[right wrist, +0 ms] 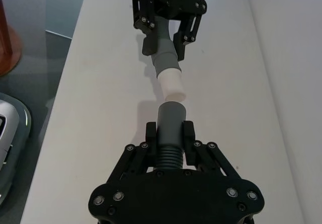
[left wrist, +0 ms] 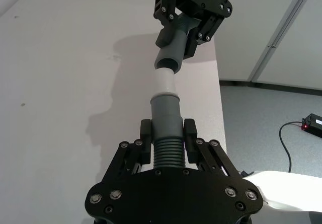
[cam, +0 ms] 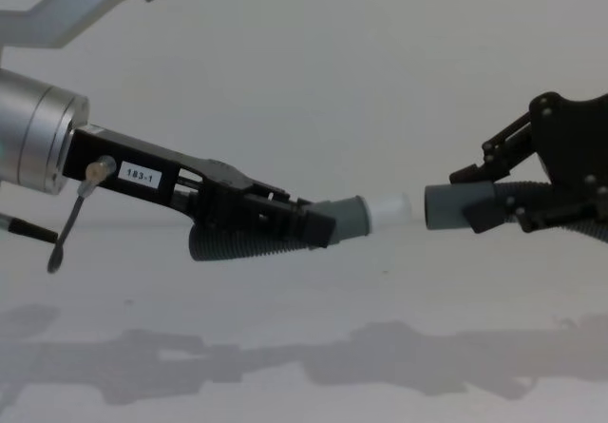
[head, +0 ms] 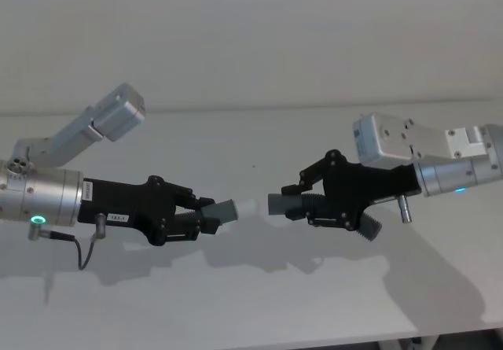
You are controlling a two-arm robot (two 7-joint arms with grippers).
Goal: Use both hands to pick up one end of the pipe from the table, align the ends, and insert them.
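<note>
- Left gripper [head: 206,215]: reaches in from the robot's left above the table [head: 251,138]; fingers clamped on the left hose piece [cam: 249,243] just behind its smooth cuff.
- Left hose piece: held clear of the table, its ribbed length trailing back under the gripper; its cuff [head: 228,210] ends in a pale whitish tip [head: 246,206] pointing at the other piece.
- Right gripper [head: 314,205]: reaches in from the robot's right at like height; fingers closed around the right hose piece [head: 369,226] where ribs meet cuff.
- Right hose piece: also off the table, its open cuff [head: 280,204] facing the pale tip; its ribbed tail hangs out behind the fingers.
- Relation of the ends: close together, facing, not yet joined; in the left wrist view the tip [left wrist: 164,82] sits just short of the open mouth [left wrist: 168,63], slightly angled to it.
- Handling, as judged: light pieces; ribbed lengths soft and bendable, cuffs smooth, stiffer, probably slippery. Best hold is at the first ribs beside the cuff, as now, so the ends stay steady.
- Risk, as judged: a skewed approach could bend the hose instead of seating the tip.
</note>
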